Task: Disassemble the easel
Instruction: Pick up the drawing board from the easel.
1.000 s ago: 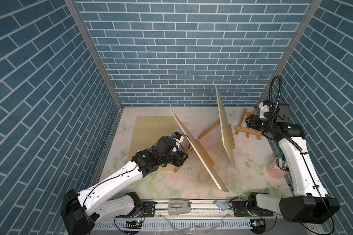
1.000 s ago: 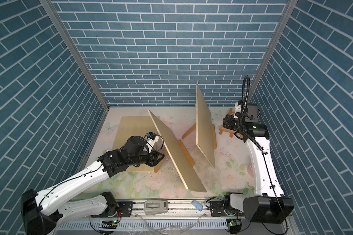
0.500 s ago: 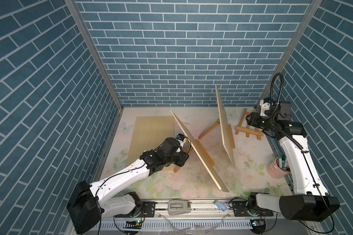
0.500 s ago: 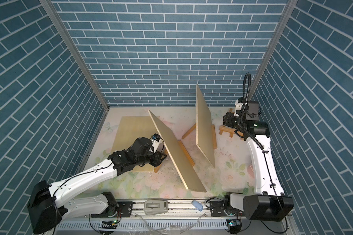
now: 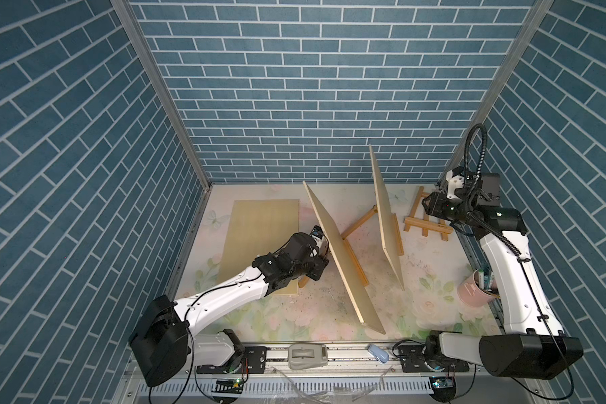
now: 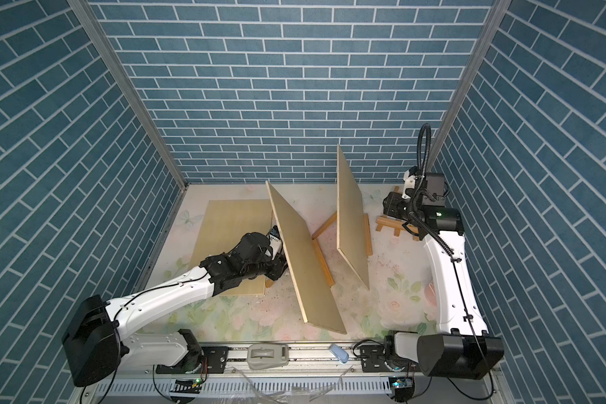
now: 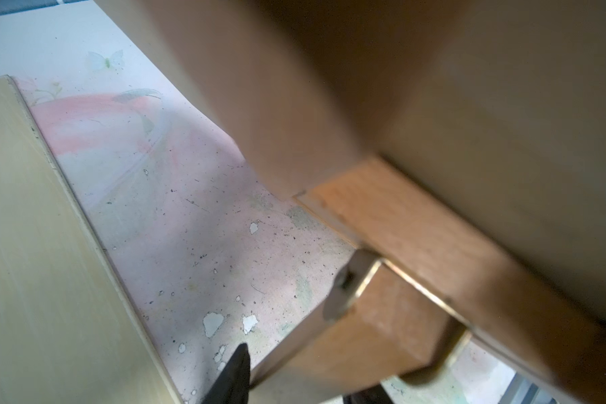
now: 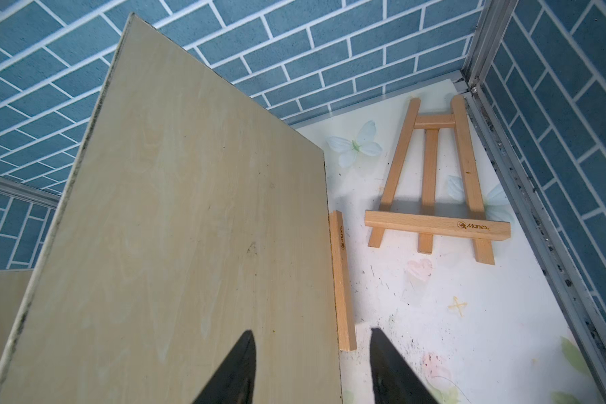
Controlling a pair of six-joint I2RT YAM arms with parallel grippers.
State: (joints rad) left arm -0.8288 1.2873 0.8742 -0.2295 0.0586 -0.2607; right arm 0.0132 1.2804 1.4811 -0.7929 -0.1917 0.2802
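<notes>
Plywood leans across the middle of both top views: a board [image 5: 343, 259] is tilted on the easel [image 5: 354, 267] nearest your left arm, standing mid-table [image 5: 294, 314]. Your left gripper [image 5: 318, 266] reaches in behind that board, low at the easel's back. A second board [image 6: 352, 224] stands on another easel [image 5: 359, 224] just to the right. Your right gripper [image 5: 431, 206] hovers in the far right corner, near a small easel [image 5: 427, 227] lying flat. A loose panel [image 5: 259, 231] lies flat at the left.

Left wrist view: the easel's rear leg [image 7: 357, 335], with its brass hinge [image 7: 350, 286], passes between the black fingers [image 7: 235, 377]. One fingertip sits right against the wood. The other is mostly hidden, so you cannot tell whether the leg is squeezed.

Right wrist view: the right gripper's fingers [image 8: 238, 370] are spread apart and hold nothing. The second board's lower corner and a ledge strip [image 8: 342, 280] show between them.
</notes>
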